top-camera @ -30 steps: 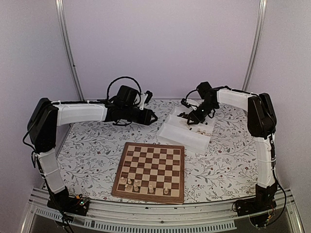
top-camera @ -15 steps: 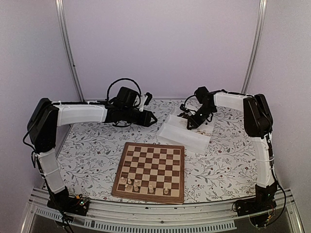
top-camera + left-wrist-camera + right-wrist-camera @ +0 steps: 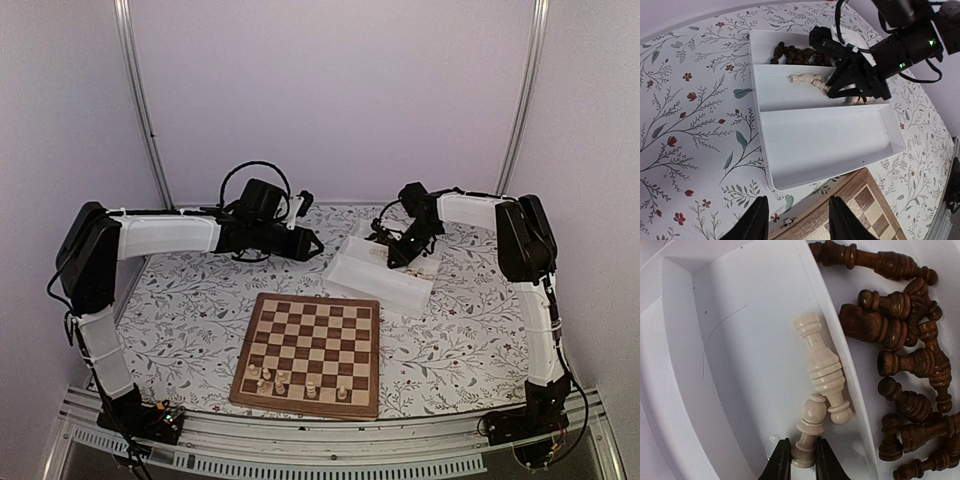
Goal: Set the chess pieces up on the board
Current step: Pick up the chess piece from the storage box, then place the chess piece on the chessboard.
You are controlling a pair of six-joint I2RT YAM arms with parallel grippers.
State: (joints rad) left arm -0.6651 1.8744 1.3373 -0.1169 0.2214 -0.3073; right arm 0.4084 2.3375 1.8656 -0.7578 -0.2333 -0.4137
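Grip of right gripper (image 3: 801, 462) clamped on cream pawn (image 3: 810, 427) lying in white tray (image 3: 830, 135), far right of chessboard (image 3: 312, 350), ready for lifting; left gripper (image 3: 798, 210) spread, hovering nearby.

pale cream chess pieces (image 3: 281, 380), lower centre: too small to identify | dark brown chess pieces (image 3: 900, 365): cut by right edge | square wooden chessboard (image 3: 880, 220): cut by bottom edge

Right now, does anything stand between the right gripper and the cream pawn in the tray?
Nothing visible does. The right gripper has a finger on either side of the pawn, at its base. A larger cream piece lies against the pawn's head, beyond the fingers, not between them.
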